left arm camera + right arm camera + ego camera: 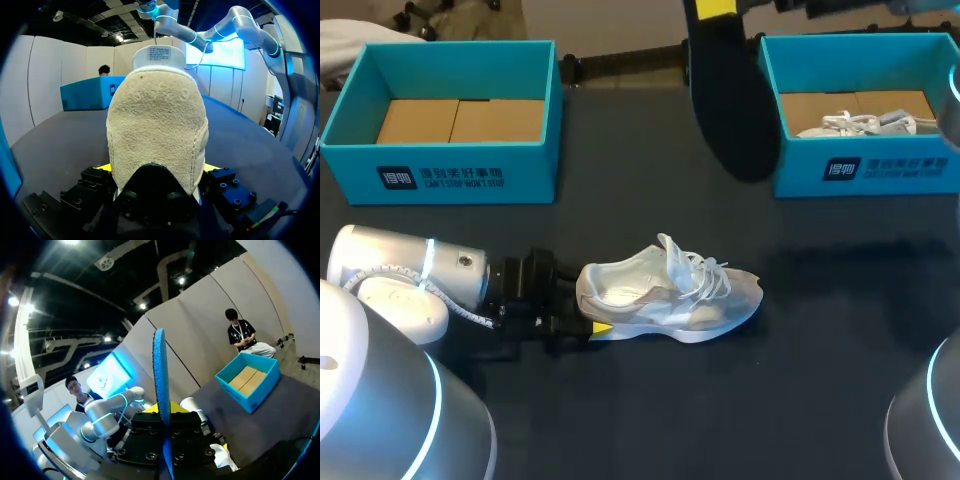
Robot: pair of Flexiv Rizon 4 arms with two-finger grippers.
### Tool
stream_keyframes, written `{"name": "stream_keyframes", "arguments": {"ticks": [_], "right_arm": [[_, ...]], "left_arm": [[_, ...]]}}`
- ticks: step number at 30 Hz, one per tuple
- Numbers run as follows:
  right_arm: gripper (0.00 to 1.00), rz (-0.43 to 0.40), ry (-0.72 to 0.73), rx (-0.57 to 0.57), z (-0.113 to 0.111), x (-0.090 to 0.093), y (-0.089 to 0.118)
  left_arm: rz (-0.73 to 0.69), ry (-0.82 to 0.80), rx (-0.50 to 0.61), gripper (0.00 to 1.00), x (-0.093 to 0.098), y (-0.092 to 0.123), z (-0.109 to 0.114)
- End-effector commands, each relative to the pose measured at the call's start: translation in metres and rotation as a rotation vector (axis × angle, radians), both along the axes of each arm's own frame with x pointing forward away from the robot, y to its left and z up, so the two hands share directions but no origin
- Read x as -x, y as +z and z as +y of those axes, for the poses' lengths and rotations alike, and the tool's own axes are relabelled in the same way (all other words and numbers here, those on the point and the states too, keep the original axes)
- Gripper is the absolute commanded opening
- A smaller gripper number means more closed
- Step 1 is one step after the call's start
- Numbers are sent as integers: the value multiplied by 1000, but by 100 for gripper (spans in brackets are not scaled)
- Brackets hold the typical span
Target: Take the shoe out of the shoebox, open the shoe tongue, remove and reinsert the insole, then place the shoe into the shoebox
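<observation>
A white laced shoe (665,295) lies on its sole in the middle of the dark table. My left gripper (582,318) comes in from the left and is shut on the shoe's heel. In the left wrist view the pale heel (157,130) fills the gap between the yellow fingertips (102,166). My right gripper (715,8) is raised over the table's far side, shut on a dark insole (725,100) that hangs down from it. The right wrist view shows the insole (160,385) edge-on, clamped between that gripper's (165,415) fingers, with the shoe (220,455) below.
A teal shoebox (450,170) with a bare cardboard floor stands at the back left. A second teal shoebox (865,170) at the back right holds another white shoe (865,123). Dark table surface lies in front of and to the right of the shoe.
</observation>
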State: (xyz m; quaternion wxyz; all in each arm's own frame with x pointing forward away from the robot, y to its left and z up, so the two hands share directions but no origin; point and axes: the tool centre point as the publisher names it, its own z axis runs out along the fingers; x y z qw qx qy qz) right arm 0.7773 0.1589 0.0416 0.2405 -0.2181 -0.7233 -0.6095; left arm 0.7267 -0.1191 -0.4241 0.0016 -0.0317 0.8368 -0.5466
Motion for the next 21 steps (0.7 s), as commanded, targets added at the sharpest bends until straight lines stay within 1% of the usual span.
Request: {"name": "stream_keyframes", "arguments": {"ticks": [1, 2, 5, 12, 14, 21], "right_arm": [[0, 3, -94, 4, -10, 25, -3], [0, 5, -96, 5, -10, 26, -3], [0, 12, -129, -10, -10, 37, -4], [0, 30, -151, -1, -2, 56, -10], [0, 33, -158, 8, -1, 60, -13], [0, 60, -177, -18, 0, 71, -22]], "left_arm": [[0, 0, -4, 0, 0, -2, 0], [0, 0, -4, 0, 0, -2, 0], [0, 0, -4, 0, 0, -2, 0], [0, 0, -4, 0, 0, -2, 0], [0, 0, -4, 0, 0, -2, 0], [0, 0, -4, 0, 0, -2, 0]]}}
